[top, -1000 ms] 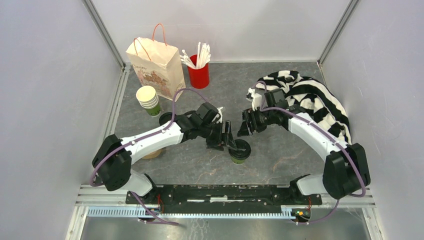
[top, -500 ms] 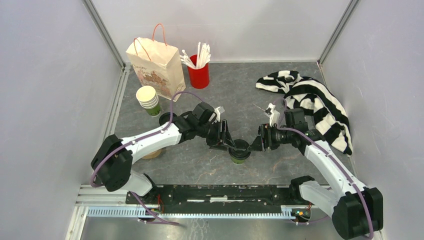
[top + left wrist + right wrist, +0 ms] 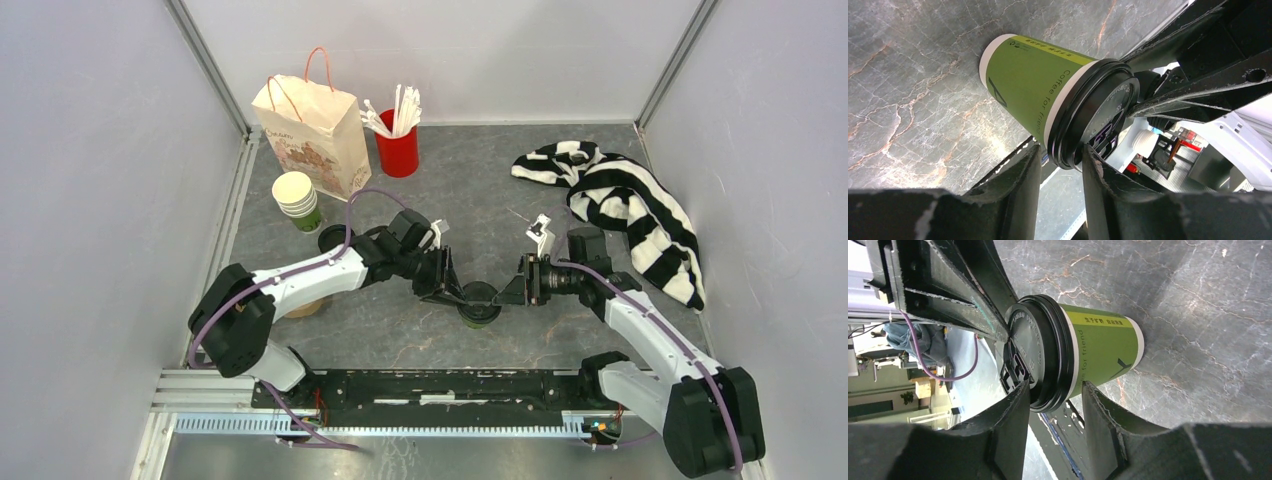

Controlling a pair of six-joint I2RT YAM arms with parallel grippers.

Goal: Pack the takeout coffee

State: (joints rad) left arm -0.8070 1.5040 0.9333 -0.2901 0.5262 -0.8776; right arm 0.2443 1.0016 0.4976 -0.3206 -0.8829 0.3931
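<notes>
Our left gripper (image 3: 460,293) and right gripper (image 3: 506,293) straddle the lidded cup (image 3: 480,302), half-closed, hold uncertain. It looks light and crushable, so we favour its stiff rim.

Left gripper (image 3: 457,291), right gripper (image 3: 508,291) block cup (image 3: 480,303) sides

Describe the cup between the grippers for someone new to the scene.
On the grey table, look front centre, where the left gripper and right gripper meet. Between them stands a green cup with a black lid, unlike the lidless stack by the bag.
</notes>
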